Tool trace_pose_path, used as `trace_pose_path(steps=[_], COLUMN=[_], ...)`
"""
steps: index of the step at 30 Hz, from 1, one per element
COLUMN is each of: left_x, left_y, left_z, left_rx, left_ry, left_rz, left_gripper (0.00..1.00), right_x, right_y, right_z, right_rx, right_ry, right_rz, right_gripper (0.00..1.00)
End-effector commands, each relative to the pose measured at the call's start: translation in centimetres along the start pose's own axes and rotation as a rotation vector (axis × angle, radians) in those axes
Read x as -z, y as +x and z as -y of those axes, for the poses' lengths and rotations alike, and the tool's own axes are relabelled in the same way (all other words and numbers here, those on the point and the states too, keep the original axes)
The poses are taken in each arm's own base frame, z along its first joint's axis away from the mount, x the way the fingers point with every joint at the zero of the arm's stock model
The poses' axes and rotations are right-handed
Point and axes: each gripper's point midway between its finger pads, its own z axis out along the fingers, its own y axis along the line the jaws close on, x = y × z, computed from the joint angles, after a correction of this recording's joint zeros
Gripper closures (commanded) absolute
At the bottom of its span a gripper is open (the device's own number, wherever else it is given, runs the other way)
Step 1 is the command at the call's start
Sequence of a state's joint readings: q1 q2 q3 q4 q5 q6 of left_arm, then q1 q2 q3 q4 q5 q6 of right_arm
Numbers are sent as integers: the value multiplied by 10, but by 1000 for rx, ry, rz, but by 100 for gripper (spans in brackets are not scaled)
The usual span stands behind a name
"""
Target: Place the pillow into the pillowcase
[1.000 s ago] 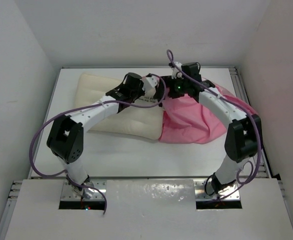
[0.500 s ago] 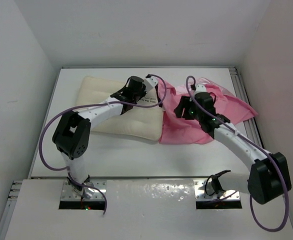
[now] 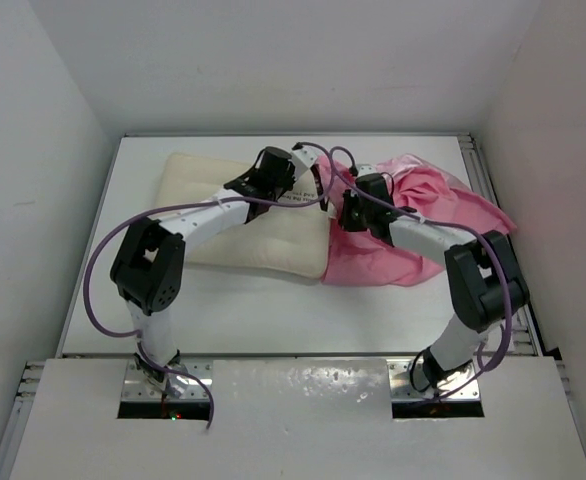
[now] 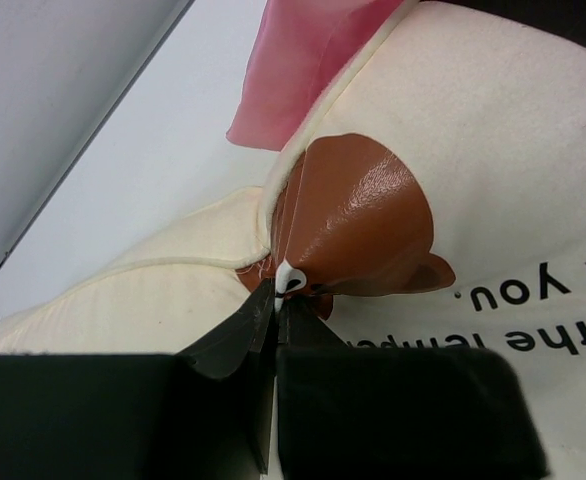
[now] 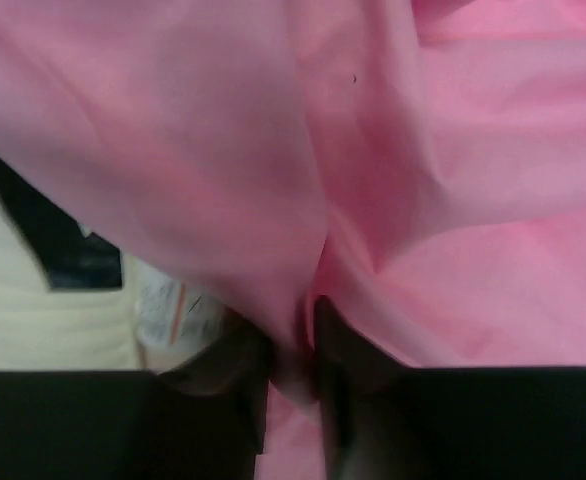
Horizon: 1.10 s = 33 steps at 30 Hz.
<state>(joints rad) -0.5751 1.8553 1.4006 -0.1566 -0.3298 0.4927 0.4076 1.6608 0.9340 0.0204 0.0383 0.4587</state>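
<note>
Left pincer (image 3: pixel 308 182) and right pincer (image 3: pixel 339 210) meet where the pillow (image 3: pixel 193 190) adjoins the pillowcase (image 3: pixel 423 235), both lying on the desk (image 3: pixel 273 310).

Left wrist view: left pincer (image 4: pixel 278 300) clenched on pillow (image 4: pixel 493 150) fabric at the brown mark (image 4: pixel 358 215).

Right wrist view: right pincer (image 5: pixel 293 350) clenched on a pink pillowcase (image 5: pixel 453 200) fold.

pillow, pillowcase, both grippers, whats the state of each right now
pillow: lying flat, mostly uncovered, pinched up at its brown mark
pillowcase: crumpled beside the pillow's right end, a fold pinched
left gripper: shut on the pillow
right gripper: shut on the pillowcase
</note>
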Motion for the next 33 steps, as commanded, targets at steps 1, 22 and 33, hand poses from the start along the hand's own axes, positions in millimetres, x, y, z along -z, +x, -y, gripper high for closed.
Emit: trace_pose_path(steps=[1,22,33], left_x=[14,-18,-6], left_y=[-54,-52,-84], left_z=[-29,-13,-15], left_rx=[107,319,256], left_ry=[-64,-43,38], left_rz=[147,29,116], left_gripper=[100,100,20], right_x=[0,91,25], right_y=[-55,-35,-141], right_z=[-11,-97,19], right_rx=[-2,70,-197], right_ry=[-69,-932,-186], right_rz=[109,-388,-56], right_gripper=[91,93,1])
